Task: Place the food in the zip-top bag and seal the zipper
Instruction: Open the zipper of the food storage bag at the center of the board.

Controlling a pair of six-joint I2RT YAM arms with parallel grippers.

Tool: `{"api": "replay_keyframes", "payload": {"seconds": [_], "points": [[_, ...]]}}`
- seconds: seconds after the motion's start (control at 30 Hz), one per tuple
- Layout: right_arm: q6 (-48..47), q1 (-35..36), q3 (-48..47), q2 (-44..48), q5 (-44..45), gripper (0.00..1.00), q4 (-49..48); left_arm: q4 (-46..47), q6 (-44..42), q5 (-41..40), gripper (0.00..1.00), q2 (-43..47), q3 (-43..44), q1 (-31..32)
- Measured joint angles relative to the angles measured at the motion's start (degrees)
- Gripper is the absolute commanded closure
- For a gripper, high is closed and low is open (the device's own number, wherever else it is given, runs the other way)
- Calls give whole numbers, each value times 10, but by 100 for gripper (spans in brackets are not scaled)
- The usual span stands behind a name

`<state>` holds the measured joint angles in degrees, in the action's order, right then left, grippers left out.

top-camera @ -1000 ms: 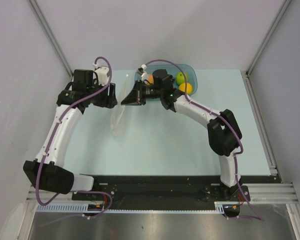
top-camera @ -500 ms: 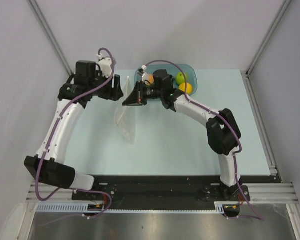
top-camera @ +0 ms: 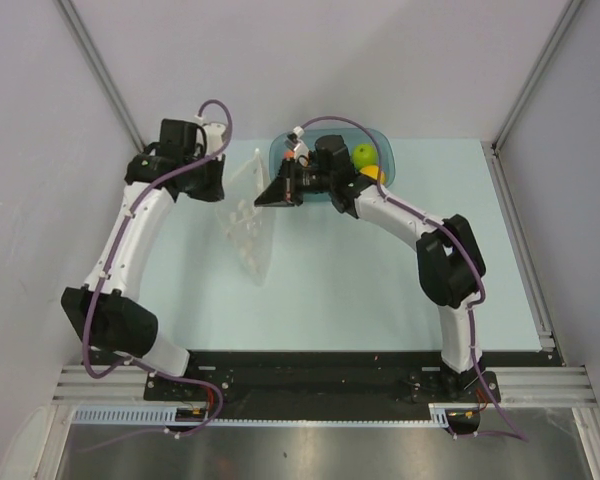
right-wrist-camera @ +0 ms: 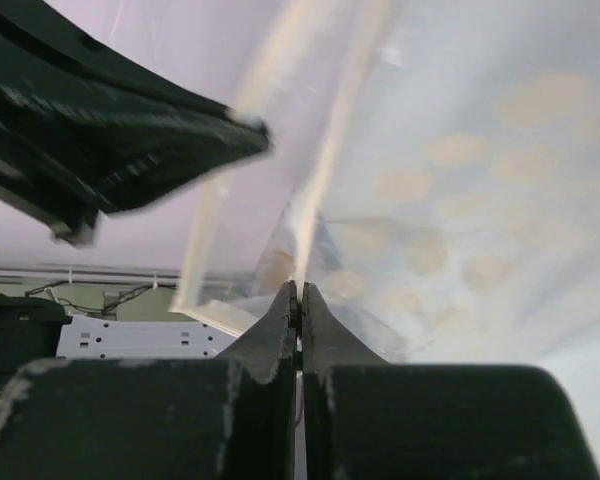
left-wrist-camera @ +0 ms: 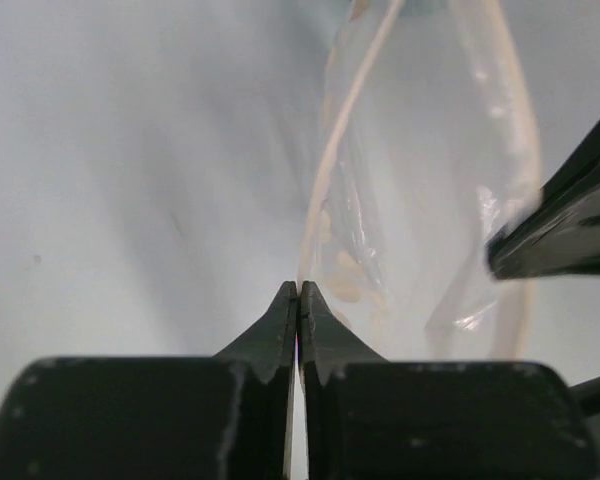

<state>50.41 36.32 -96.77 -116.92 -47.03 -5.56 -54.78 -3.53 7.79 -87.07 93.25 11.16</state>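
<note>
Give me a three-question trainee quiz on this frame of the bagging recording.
1. True or false: the left gripper and the right gripper are both shut on the zip-top bag.
2. Where is the green fruit? A) inside the bag B) in the teal tub C) on the bare table
3. Which gripper is nearer the tub?
Key: 1 true; 2 B; 3 the right one.
</note>
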Motion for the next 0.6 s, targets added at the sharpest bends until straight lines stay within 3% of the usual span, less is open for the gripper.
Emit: {"api": "replay_keyframes", "payload": {"seconds": [0.2,0.3,0.43,0.57,0.6], "points": [[-48,-35,0,-3,10,100,48,-54,-5,9,100,-11,96,-86],[-80,-45,-9,-17,16,100,76,-73,-14,14,100,-8,123,-92],[-135,-37,-44,-57,23,100,114,-95,-25,15,100,-7,118,-80],[-198,-19,-100,-120,33,100,158,-75,-23,13,100,-2,56,-83],[-213,-15,-111,-134,36,95,167,-66,-19,13,100,-3,35,-83]]}}
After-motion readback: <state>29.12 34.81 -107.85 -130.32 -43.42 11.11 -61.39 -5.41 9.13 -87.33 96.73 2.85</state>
